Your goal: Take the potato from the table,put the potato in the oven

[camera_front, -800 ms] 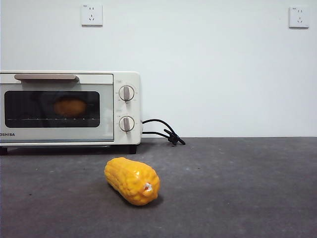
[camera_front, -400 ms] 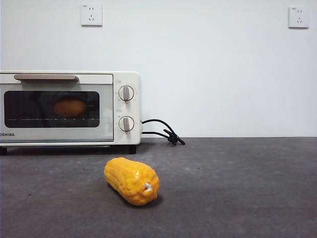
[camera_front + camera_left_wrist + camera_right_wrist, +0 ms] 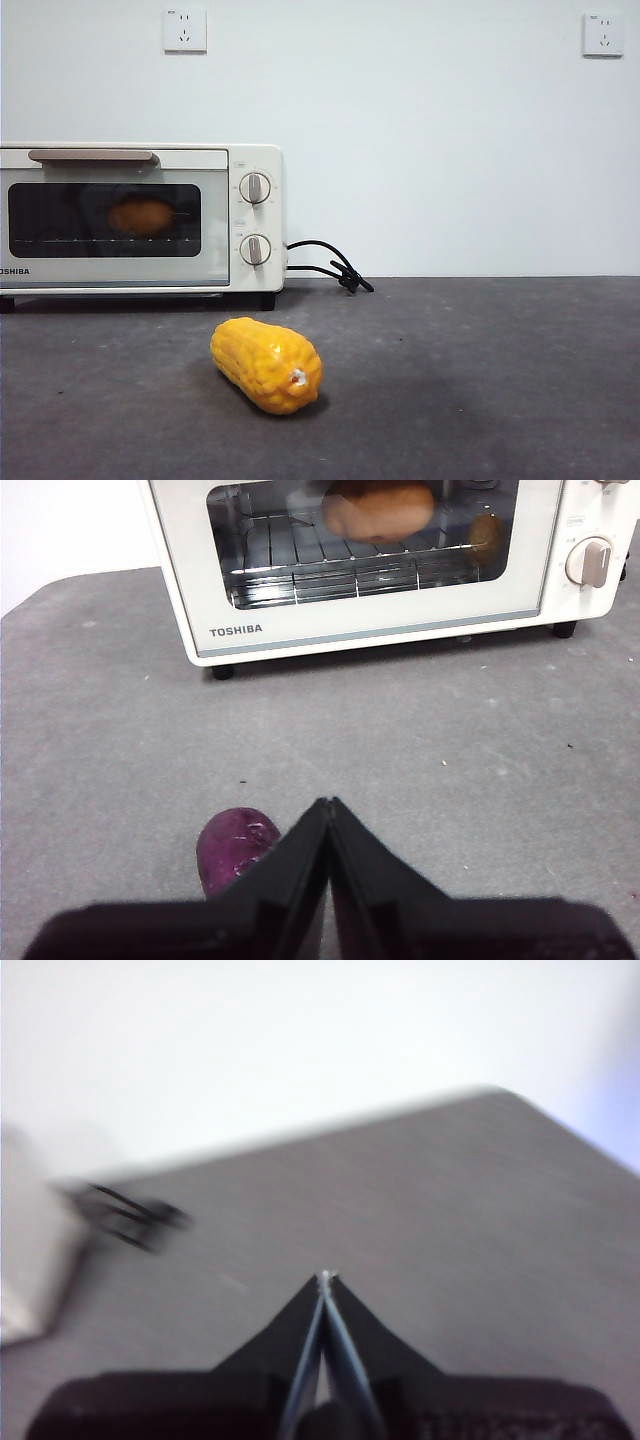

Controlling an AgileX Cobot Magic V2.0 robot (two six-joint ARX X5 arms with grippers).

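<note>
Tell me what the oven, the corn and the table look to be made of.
Oven: cream painted metal by its smooth satin shell, though plastic is possible; the door looks like dark glass, showing the potato through it.
Corn: likely glossy plastic, given the sharp highlights on its bumps.
Table: dark grey matte surface, slightly mottled; material unclear.

1. I am seeing the cream-white Toshiba toaster oven sitting at the back left of the flat dark grey matte table, against the wall.
2. The smooth orange-brown oval potato is lying inside it on the wire rack, behind the closed glass door.
3. The bright yellow bumpy corn cob is lying in front of the oven, well apart.
4. The black cord is trailing right of the oven.
5. A small purple rounded vegetable is lying before the oven, just beside my left gripper.
</note>
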